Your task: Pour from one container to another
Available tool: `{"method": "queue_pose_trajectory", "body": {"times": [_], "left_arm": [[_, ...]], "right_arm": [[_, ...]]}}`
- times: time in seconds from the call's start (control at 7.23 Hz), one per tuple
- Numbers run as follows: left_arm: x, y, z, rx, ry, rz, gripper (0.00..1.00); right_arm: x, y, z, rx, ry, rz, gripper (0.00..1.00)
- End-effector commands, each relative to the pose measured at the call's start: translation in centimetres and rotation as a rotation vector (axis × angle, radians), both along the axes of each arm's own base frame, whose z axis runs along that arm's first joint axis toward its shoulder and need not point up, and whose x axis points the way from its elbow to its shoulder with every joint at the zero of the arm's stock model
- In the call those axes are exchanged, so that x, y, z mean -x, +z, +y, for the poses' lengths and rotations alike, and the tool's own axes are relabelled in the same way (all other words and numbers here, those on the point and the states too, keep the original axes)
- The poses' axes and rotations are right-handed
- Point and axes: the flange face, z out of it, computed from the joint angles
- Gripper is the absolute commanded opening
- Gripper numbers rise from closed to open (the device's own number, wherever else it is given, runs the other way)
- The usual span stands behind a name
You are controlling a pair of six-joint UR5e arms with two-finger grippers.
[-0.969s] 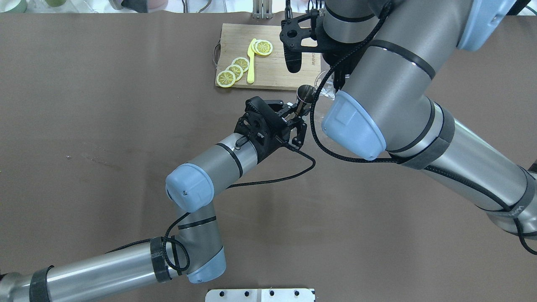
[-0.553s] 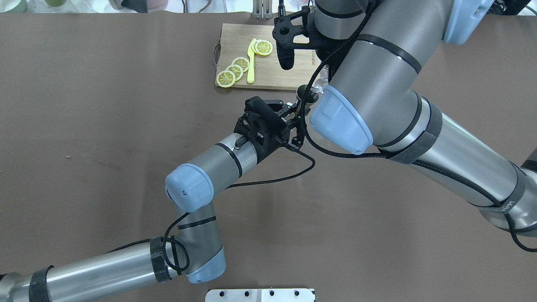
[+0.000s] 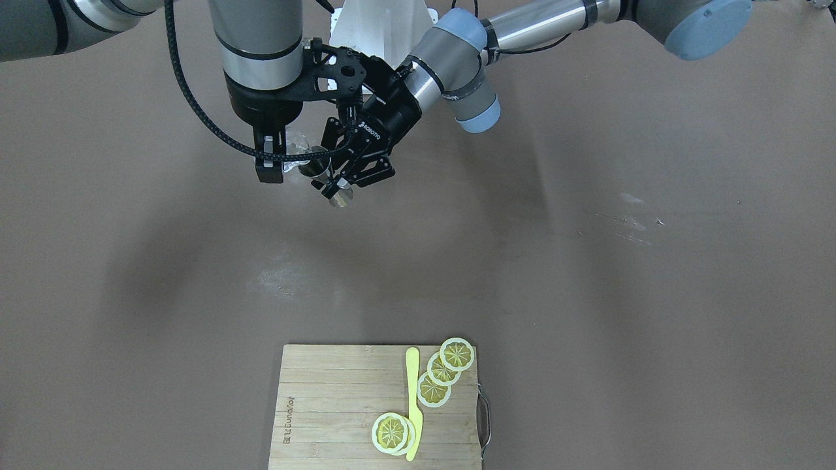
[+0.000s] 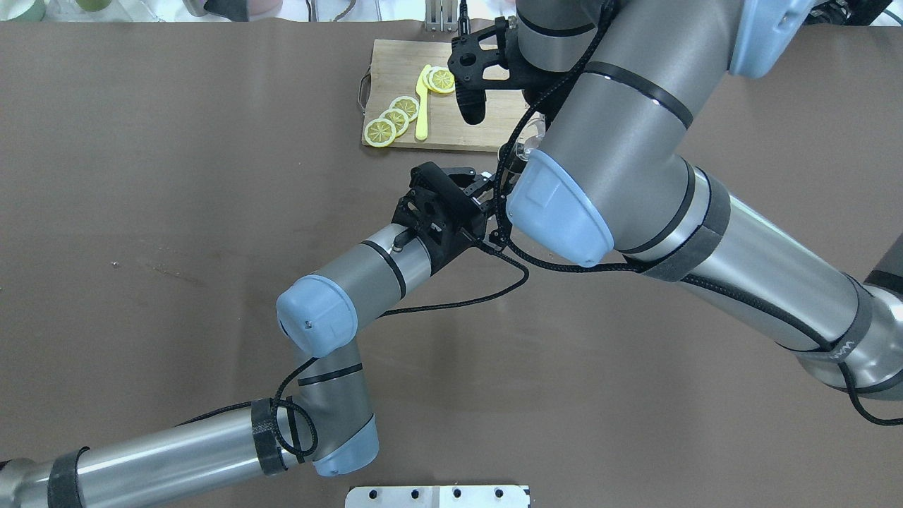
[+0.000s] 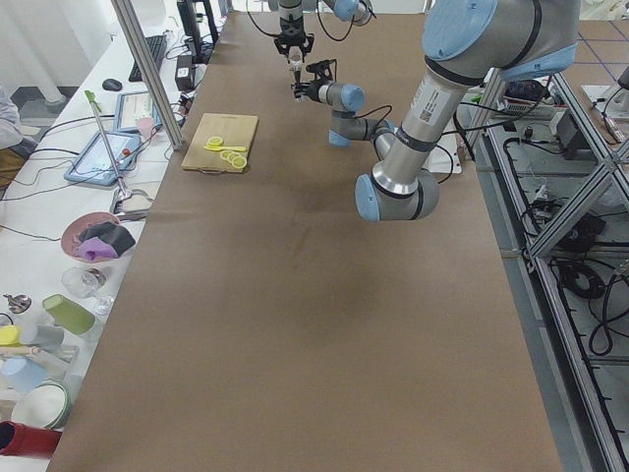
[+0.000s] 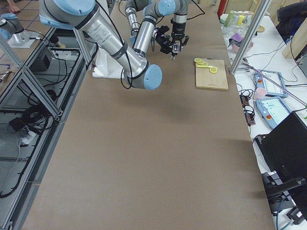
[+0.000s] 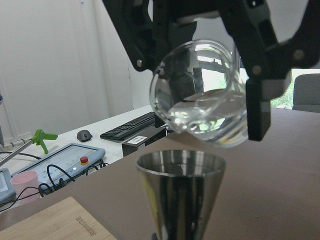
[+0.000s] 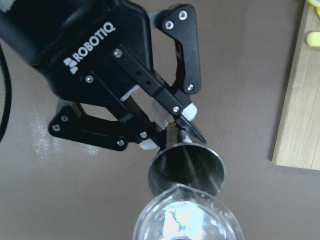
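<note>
Table (image 4: 141,176): a wide brown surface. Both arms meet over its far middle in the overhead view, just short of the board.
Right arm (image 4: 635,141): the bulkier one in the overhead view. It reaches in from the right and hides most of the meeting point from above.
Left arm (image 4: 367,268): comes in from the lower left, its wrist pointing toward the right arm's wrist.
Cutting board (image 3: 333,398): pale wood with a metal handle on one short side. It lies flat, well apart from both grippers in the front view.
Right gripper (image 3: 281,156): points down, with a finger on each side of the glass, clamped on it.
Left gripper (image 8: 172,135): its fingertips pinch the narrow waist of the metal cup.
Glass (image 7: 200,95): clear and round, held between the right fingers and tipped over. Its mouth faces the left wrist camera and its closed end is lowest.
Liquid (image 7: 205,117): clear, pooled in the low side of the glass. Whether any is running out cannot be told.
Metal cup (image 7: 180,185): a shiny steel cone, upright with its mouth open upward. It sits directly under the glass lip and very close to it, but whether they touch cannot be told.
Lemon slices (image 3: 433,390): lying on the board toward its handle side, some of them overlapping.
Yellow knife (image 3: 413,405): on the board, lying alongside the slices.
</note>
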Motion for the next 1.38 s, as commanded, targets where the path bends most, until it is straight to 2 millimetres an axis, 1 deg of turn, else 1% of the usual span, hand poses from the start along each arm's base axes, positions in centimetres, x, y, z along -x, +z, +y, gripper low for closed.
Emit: {"method": "queue_pose_trajectory", "body": {"times": [0.0,0.14,0.55,1.25], "left_arm": [[0.4,0.1,0.0,-0.002,-0.001,0.007,0.0],[0.5,0.4,0.1,-0.001,-0.003,0.007,0.0],[0.6,0.3,0.1,0.007,-0.024,0.011,0.0],[0.6,0.1,0.1,0.006,-0.024,0.014,0.0]], "right_arm": [[0.7,-0.1,0.8,-0.002,-0.013,0.019,0.0],[0.8,0.1,1.0,0.001,-0.014,0.036,0.0],[0.7,0.4,1.3,0.013,-0.024,0.058,0.0],[0.3,-0.7,1.5,0.025,-0.038,0.082,0.0]]}}
